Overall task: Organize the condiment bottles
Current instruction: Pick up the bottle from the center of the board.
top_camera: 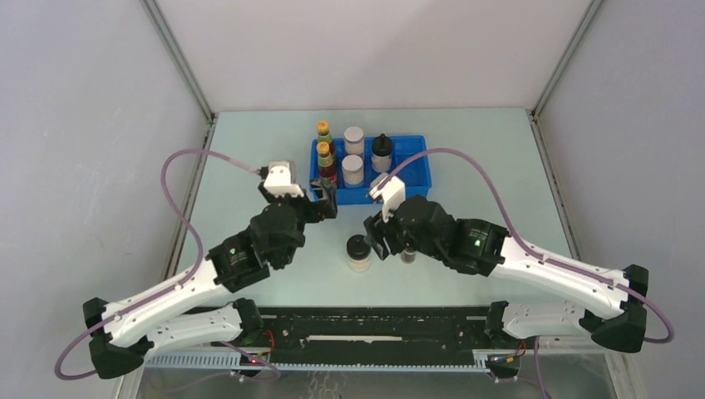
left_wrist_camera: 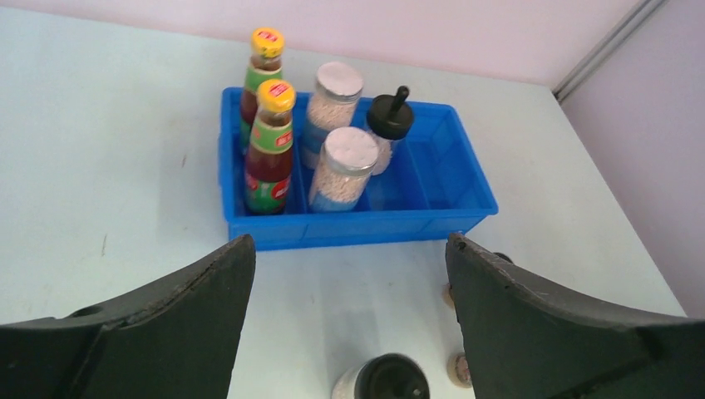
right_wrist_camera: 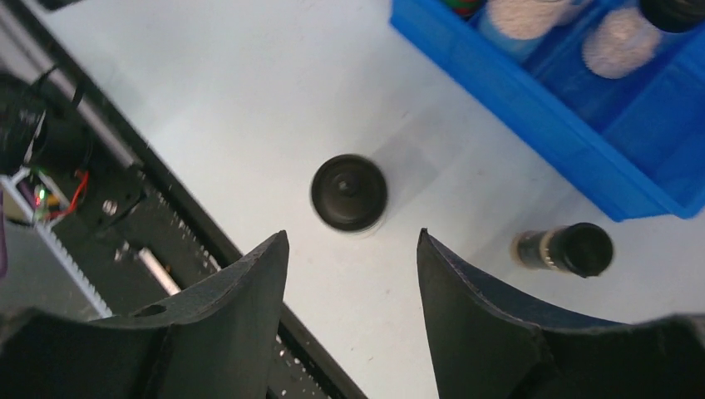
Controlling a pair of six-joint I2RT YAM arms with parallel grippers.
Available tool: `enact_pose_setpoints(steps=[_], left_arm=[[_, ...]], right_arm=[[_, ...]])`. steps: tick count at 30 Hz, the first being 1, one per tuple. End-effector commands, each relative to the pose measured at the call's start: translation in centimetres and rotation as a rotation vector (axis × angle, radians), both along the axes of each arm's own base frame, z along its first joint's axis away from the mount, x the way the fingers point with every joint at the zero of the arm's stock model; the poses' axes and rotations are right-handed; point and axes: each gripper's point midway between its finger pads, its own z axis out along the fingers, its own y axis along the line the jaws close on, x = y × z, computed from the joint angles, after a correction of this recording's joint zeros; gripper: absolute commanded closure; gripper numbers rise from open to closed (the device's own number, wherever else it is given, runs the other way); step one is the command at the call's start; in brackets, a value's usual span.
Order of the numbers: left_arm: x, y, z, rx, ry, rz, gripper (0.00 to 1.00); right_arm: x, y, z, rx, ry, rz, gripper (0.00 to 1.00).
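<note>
Condiment bottles were found in two places. Right tool stood spread and empty above a black-lidded jar, which was upright on the worktop. A dark vial sat near it, just outside the blue tray. Left tool was likewise spread and empty, facing the tray's near wall. Inside the tray, two red-labelled bottles occupied the left compartment, two silver-lidded jars the next, and a second black-lidded jar the one after. Worktop surface was pale blue-green and faintly scuffed. Plain pale walls with metal corner posts enclosed it.
</note>
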Motion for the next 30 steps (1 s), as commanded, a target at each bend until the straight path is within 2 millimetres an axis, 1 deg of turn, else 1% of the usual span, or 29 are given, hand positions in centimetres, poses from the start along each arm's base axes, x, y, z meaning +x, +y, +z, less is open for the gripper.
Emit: enact_pose_setpoints(steps=[1, 3, 6, 11, 14, 18, 22, 30], left_arm=[[-1.5, 3.6, -0.9, -0.044, -0.019, 0.142, 0.12], [-2.1, 4.9, -1.3, -0.049, -0.022, 0.176, 0.12], [-2.9, 7.1, -1.7, -0.054, -0.028, 0.228, 0.12], [-3.7, 10.2, -2.4, -0.071, -0.036, 0.303, 0.12], [-4.1, 11.4, -3.1, -0.068, -0.033, 0.338, 0.12], [-4.2, 12.1, -3.8, -0.041, -0.026, 0.364, 0.12], [-4.2, 12.4, -4.2, -0.016, -0.023, 0.378, 0.12], [-4.3, 12.7, -4.6, -0.013, -0.023, 0.384, 0.12]], right_arm=[[-2.7, 1.8, -0.1, -0.024, -0.009, 0.127, 0.33], [-3.8, 2.5, -0.5, -0.027, 0.008, 0.173, 0.33], [-4.8, 3.2, -1.5, -0.043, 0.027, 0.221, 0.33], [-5.8, 4.2, -3.1, -0.064, 0.052, 0.289, 0.32], [-6.0, 4.7, -4.3, -0.073, 0.056, 0.309, 0.31], [-5.5, 5.1, -5.7, -0.088, 0.056, 0.313, 0.30], [-4.5, 5.3, -6.9, -0.091, 0.070, 0.304, 0.28], [-2.0, 5.5, -8.0, -0.082, 0.089, 0.267, 0.25]])
